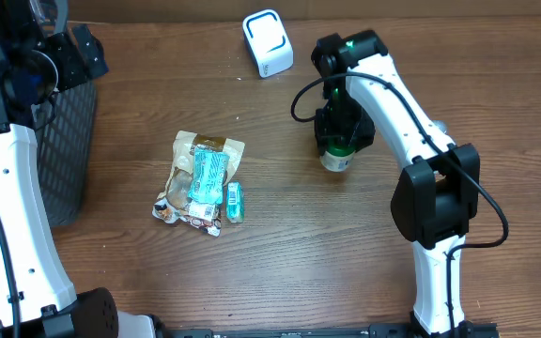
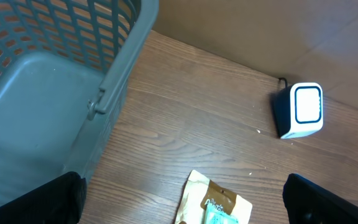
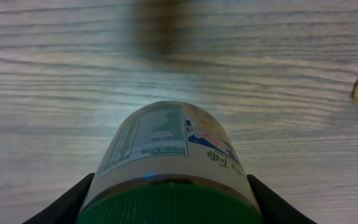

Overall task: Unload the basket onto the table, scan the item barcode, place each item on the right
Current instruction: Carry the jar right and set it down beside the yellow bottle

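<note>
jaws of the right gripper (image 1: 339,131) partway closed and clamped on a bottle (image 1: 336,158), with a dark finger (image 3: 64,202) at each side of the green cap (image 3: 169,205). held cap-end nearest the wrist camera, white body stretching away toward the wooden table (image 1: 280,263). on the side facing that camera, a white label (image 3: 157,137) with a printed facts panel and an orange picture beside it; print too small to read, no telling where the barcode sits. from overhead, right of centre on the table, tucked under the gripper; cannot tell whether touching the wood or just above it

jaws of the left gripper (image 2: 182,202) spread wide, holding nothing, dark fingertips (image 2: 36,202) at the bottom corners of the left wrist view. poised by the rim of a grey mesh basket (image 2: 120,71) at the far left edge of the table

at the back of the table, a white scanner (image 1: 268,42) with a blue-outlined window on its face and a dark cable at its rear; well apart from the bottle, off to its left and farther back

near the middle, a heap of snack packs: a tan pouch (image 1: 216,145) underneath, a teal packet (image 1: 208,178) on top, a small teal pack (image 1: 235,202) just beside them on the right
</note>
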Action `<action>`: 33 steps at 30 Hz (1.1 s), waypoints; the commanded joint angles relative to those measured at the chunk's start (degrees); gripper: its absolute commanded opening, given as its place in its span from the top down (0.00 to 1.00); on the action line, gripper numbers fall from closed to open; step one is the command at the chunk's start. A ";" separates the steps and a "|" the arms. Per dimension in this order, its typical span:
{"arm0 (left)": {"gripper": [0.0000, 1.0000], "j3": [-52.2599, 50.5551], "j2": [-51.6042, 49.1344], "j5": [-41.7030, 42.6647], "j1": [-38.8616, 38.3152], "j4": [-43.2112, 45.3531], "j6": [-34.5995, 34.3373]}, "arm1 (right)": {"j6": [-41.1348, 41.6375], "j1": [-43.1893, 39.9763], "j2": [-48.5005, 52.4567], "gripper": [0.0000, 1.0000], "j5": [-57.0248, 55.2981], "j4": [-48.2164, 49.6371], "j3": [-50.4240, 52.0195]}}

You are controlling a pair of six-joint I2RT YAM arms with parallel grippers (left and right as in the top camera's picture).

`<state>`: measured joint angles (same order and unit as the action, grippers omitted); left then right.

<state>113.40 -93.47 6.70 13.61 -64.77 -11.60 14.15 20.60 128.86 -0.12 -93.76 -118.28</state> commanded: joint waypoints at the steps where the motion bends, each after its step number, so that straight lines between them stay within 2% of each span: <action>1: 0.00 1.49 -0.17 0.37 -0.13 0.07 0.90 | 1.09 -2.16 -0.81 0.93 -1.95 1.27 2.12; 5: 0.00 1.49 -0.17 0.37 -0.13 0.07 0.92 | 1.09 -5.01 -0.81 0.93 -1.95 3.74 3.78; 10: 0.00 1.49 -0.17 0.37 -0.13 0.07 0.92 | 1.07 -7.41 -0.81 0.84 -2.51 5.09 3.87; 18: 0.00 1.49 -0.17 0.37 -0.13 0.07 0.92 | 1.03 -7.87 -0.81 0.77 -4.55 10.47 8.13; 22: 0.00 1.49 -0.17 0.37 -0.13 0.07 0.90 | 0.87 -7.87 -0.81 0.66 -4.55 12.24 10.80; 25: 0.00 1.49 -0.17 0.37 -0.13 0.07 0.90 | 0.85 -7.87 -0.81 0.42 -4.55 12.61 11.41; 28: 0.00 1.49 -0.17 0.37 -0.13 0.07 0.90 | 0.61 -7.87 -1.16 0.28 -4.55 12.20 10.86; 33: 0.00 1.49 -0.17 0.37 -0.13 0.07 0.90 | 0.66 -7.72 -3.39 0.17 -4.52 9.60 6.88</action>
<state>113.40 -93.47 6.72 13.61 -64.77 -11.60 14.83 12.53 128.86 -3.90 -83.77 -107.83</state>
